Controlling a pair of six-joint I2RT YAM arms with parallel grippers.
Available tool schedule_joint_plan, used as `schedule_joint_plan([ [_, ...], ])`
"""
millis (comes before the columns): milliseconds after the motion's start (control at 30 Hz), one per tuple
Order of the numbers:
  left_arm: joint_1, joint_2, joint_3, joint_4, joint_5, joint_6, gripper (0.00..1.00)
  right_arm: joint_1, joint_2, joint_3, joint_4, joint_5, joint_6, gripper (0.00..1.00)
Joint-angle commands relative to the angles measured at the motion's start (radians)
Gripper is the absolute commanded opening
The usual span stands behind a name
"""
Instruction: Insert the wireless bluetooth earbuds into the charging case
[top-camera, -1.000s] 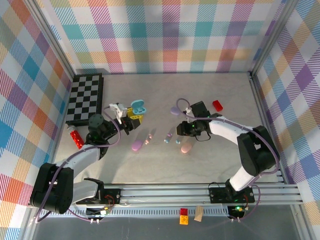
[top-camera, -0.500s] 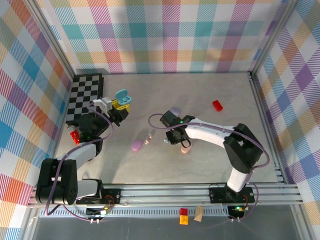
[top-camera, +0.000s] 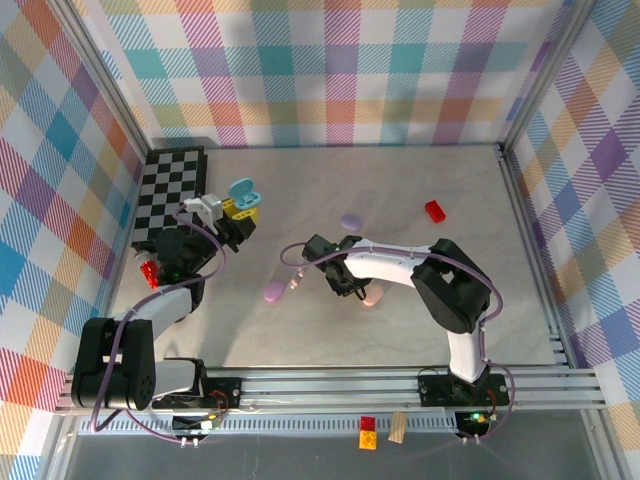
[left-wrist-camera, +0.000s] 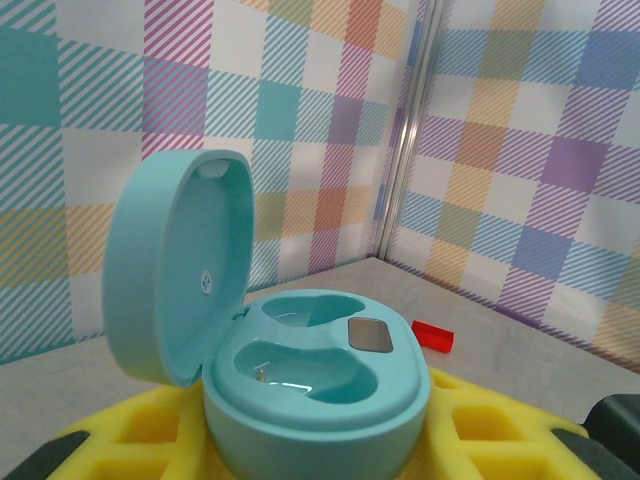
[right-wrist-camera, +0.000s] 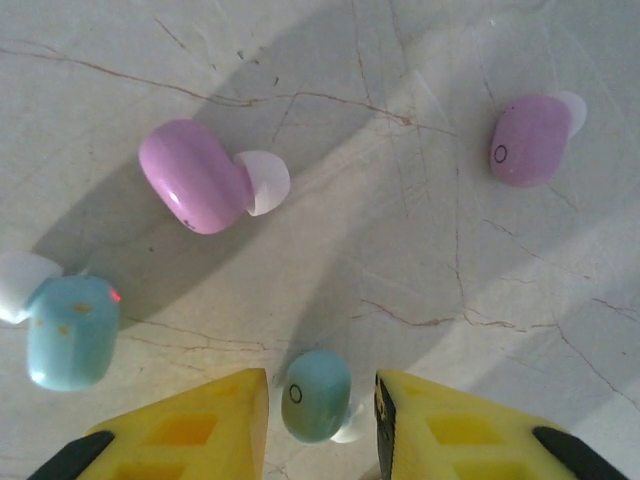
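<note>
Left tool (top-camera: 240, 207) clamped, right tool (right-wrist-camera: 321, 380) parted

One earbud (right-wrist-camera: 317, 397) lies on the surface (right-wrist-camera: 400, 250) between the jaws of the right gripper (right-wrist-camera: 320, 385), three other earbuds (right-wrist-camera: 198, 178) (right-wrist-camera: 528, 140) (right-wrist-camera: 72, 332) beyond it

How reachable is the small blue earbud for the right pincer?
Probably yes: the right pincer is open, the small blue earbud lies between its fingertips, and nothing else lies in that gap.

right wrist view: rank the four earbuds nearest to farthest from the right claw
1. small pale blue earbud, between the right claw fingers
2. upper-left lilac earbud and bigger pale blue earbud at far left: too close to call
3. top-right lilac earbud, farthest
</note>
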Motion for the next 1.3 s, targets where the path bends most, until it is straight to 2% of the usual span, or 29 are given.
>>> schedule_joint_plan([
  [0,0.016,-0.023,0.017,0.052,0.008,-0.010,0.37,0.004,0.021,0.026,-0.033,0.016,-0.012,0.33],
  [267,0.016,-0.022,0.018,0.055,0.015,-0.012,0.37,0.005,0.043,0.038,-0.037,0.012,-0.026,0.31],
  [567,0.016,-0.020,0.017,0.061,0.024,-0.013,0.37,0.004,0.055,0.042,-0.051,0.016,-0.036,0.22],
  [767,0.015,-0.026,0.015,0.056,0.027,-0.007,0.37,-0.001,0.011,0.018,-0.017,-0.007,-0.027,0.20],
  [1067,0.010,-0.028,0.014,0.048,0.031,0.001,0.37,-0.104,-0.204,-0.114,0.102,-0.215,0.031,0.20],
  [1267,-0.035,-0.049,0.027,-0.032,0.030,0.055,0.37,-0.254,-0.375,-0.241,0.211,-0.485,0.103,0.21],
])
